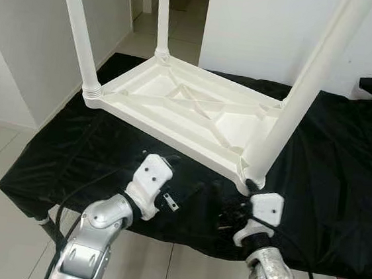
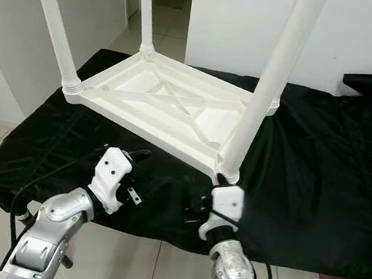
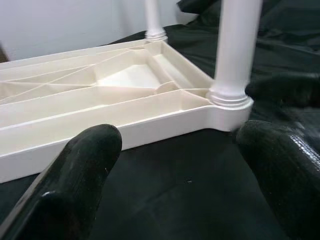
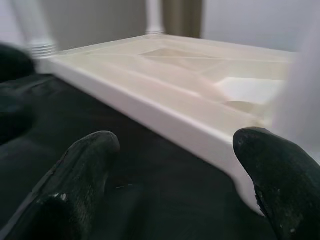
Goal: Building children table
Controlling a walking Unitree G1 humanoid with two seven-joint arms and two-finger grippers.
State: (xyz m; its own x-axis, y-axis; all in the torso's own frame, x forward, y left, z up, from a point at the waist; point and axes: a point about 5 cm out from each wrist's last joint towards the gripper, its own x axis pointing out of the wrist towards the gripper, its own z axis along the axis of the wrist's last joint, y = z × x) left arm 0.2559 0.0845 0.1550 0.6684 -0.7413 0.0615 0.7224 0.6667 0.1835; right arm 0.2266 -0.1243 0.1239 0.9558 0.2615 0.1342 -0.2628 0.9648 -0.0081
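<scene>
Legs' (image 1: 315, 80) tops cut off by frame; both grippers' fingertips hard to see vs black cloth (image 1: 343, 163). Left gripper (image 3: 180, 175) open, right gripper (image 4: 175, 175) open, both just short of near edge of tabletop (image 1: 189, 110). It lies upside down on cloth, legs up.

White plastic table (image 1: 189, 110) lay upside down, legs (image 1: 305, 85) up, just ahead of both grippers' spread fingers (image 3: 85, 170), untouched.
</scene>
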